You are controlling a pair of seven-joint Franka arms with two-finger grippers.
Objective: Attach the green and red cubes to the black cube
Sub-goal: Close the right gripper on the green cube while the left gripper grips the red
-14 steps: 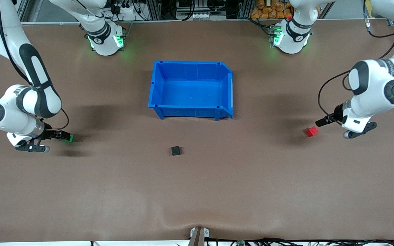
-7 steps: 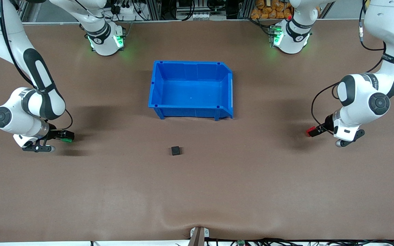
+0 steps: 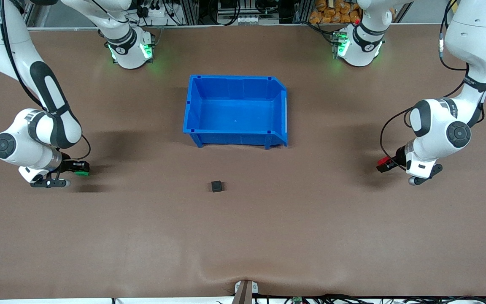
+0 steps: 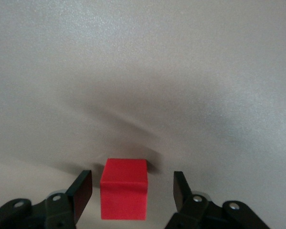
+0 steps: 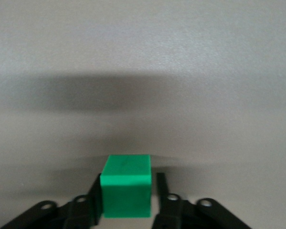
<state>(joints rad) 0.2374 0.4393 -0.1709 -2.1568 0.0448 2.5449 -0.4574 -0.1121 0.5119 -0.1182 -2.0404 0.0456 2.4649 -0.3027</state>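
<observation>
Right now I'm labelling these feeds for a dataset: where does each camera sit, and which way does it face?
Front view: high across the table, facing both arm bases; shows both arms, the blue bin and the black cube.
Left wrist view: on the left arm's wrist, looking past the left gripper, open around the red cube.
Right wrist view: on the right arm's wrist, looking past the right gripper at the green cube between its fingers.
Shared: front view shows both cubes, red, green.
</observation>
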